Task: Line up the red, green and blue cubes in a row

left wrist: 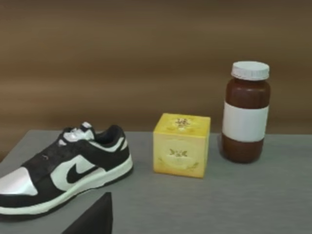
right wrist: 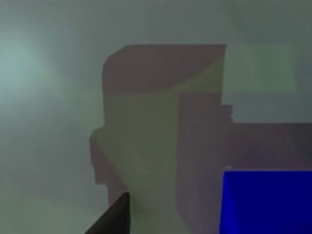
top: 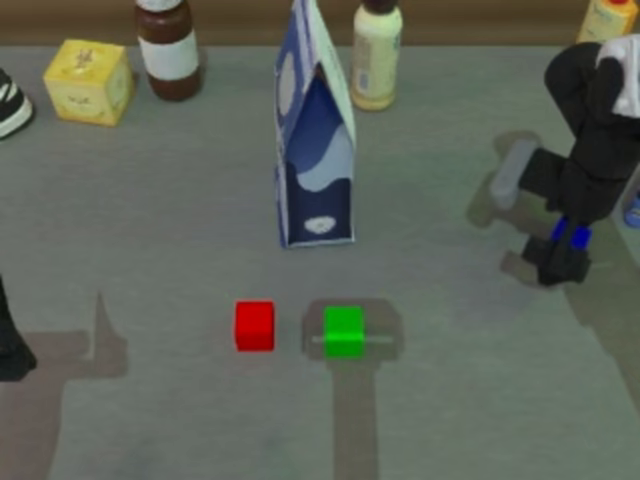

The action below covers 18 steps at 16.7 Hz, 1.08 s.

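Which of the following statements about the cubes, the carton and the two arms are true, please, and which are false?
1. The glossy red cube lies left of the glossy green cube. True.
2. The two cubes touch. False: a gap of table separates them.
3. The deep blue cube is under the right gripper. True.
4. The tall blue-and-white carton lies flat. False: it stands upright behind the cubes.
5. The left gripper holds the green cube. False: it sits parked at the left edge.
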Each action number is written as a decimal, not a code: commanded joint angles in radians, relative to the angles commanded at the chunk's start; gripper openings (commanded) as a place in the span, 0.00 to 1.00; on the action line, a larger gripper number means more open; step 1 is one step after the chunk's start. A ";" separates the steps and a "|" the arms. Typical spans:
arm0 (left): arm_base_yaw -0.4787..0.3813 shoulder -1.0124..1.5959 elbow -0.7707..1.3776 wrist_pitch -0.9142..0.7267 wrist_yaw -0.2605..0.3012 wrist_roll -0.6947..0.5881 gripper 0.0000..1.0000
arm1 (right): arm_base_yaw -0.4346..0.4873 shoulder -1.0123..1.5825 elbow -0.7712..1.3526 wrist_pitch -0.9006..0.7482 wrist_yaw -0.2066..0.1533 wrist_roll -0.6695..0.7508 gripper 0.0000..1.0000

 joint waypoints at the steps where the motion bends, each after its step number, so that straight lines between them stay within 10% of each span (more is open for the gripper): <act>1: 0.000 0.000 0.000 0.000 0.000 0.000 1.00 | 0.000 0.000 0.000 0.000 0.000 0.000 0.25; 5: 0.000 0.000 0.000 0.000 0.000 0.000 1.00 | 0.000 0.000 0.000 0.000 0.000 0.000 0.00; 18: 0.000 0.000 0.000 0.000 0.000 0.000 1.00 | 0.007 -0.083 0.077 -0.149 -0.015 0.017 0.00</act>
